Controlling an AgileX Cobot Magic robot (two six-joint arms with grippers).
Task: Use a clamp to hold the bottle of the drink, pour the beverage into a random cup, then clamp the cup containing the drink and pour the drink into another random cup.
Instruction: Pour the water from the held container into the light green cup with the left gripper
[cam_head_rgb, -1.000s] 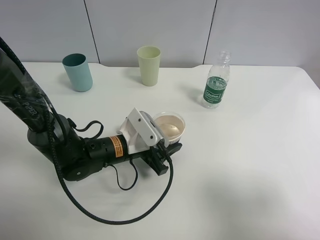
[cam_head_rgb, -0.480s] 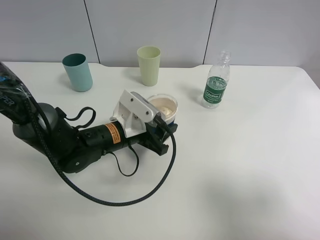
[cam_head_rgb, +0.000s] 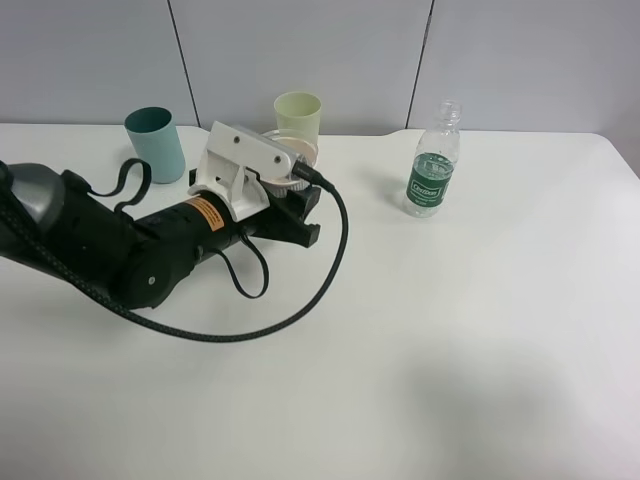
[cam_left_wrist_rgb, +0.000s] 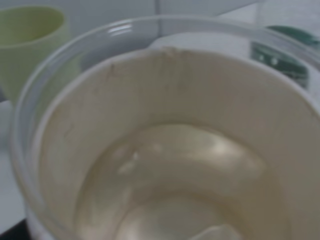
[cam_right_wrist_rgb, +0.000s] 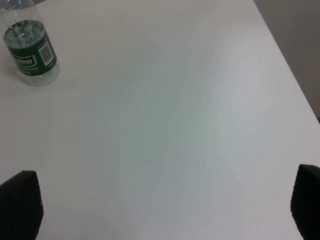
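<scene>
Left gripper (cam_head_rgb: 296, 185) is clamping the paper cup (cam_left_wrist_rgb: 165, 100), beverage (cam_left_wrist_rgb: 190, 185) lying inside, just before the yellow-green tumbler (cam_head_rgb: 298, 110). Tilting too early or too fast risks spilling onto the table (cam_head_rgb: 480, 330). Right gripper (cam_right_wrist_rgb: 160, 210) is waiting, jaws apart, with the bottle (cam_head_rgb: 432, 165) standing beyond.

White table (cam_head_rgb: 480, 340) fills most of view, w/ a cut-out in its far edge at 12 o'clock. Grey wall panels (cam_head_rgb: 540, 60) behind, dark seams btwn them.

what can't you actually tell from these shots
- Exterior high: the wrist camera mount hides how the left gripper holds the paper cup.
- Left wrist: the yellow-green tumbler is blurred and cut by the edge.
- Right wrist: the neck of the bottle is cut off by the edge.
</scene>
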